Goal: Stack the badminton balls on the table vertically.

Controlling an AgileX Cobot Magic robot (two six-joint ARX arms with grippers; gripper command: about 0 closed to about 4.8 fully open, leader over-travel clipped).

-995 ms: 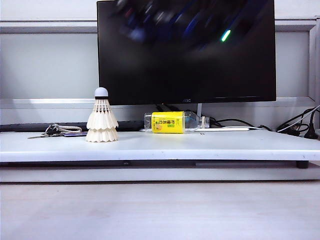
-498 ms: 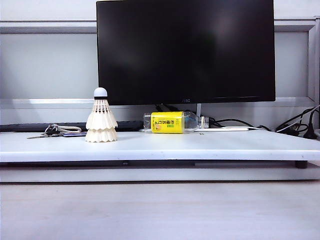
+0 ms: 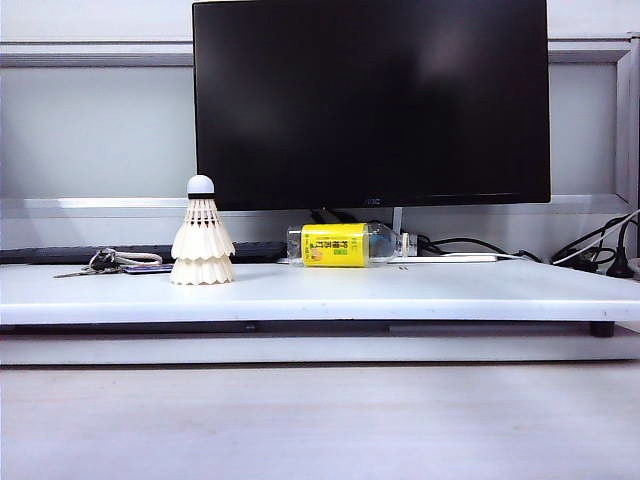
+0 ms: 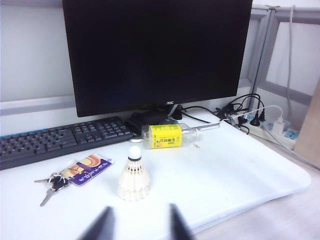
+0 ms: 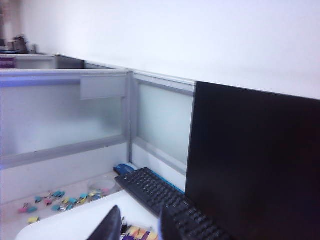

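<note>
The two badminton balls [image 3: 202, 240] stand nested as one upright white stack, cork tip up, on the left part of the white table [image 3: 420, 290]. In the left wrist view the same stack [image 4: 133, 177] stands just beyond my left gripper [image 4: 140, 207], which hangs open above the table's [image 4: 225, 170] front edge, with nothing between its blurred dark fingers [image 4: 104, 225]. My right gripper [image 5: 140, 210] is raised and mostly shut, holding nothing, and its view shows no shuttlecock. Neither gripper appears in the exterior view.
A yellow-labelled clear bottle [image 3: 336, 245] lies on its side under the black monitor [image 3: 370, 100]. Keys with a tag [image 4: 55, 181] and a black keyboard [image 4: 60, 140] sit left of the stack. Cables and a power strip [image 4: 270, 125] are at the right. Coloured clips [image 5: 50, 200] lie beyond the table.
The blurred moving reflection on the monitor screen has gone. The shuttlecock stack has not moved.
</note>
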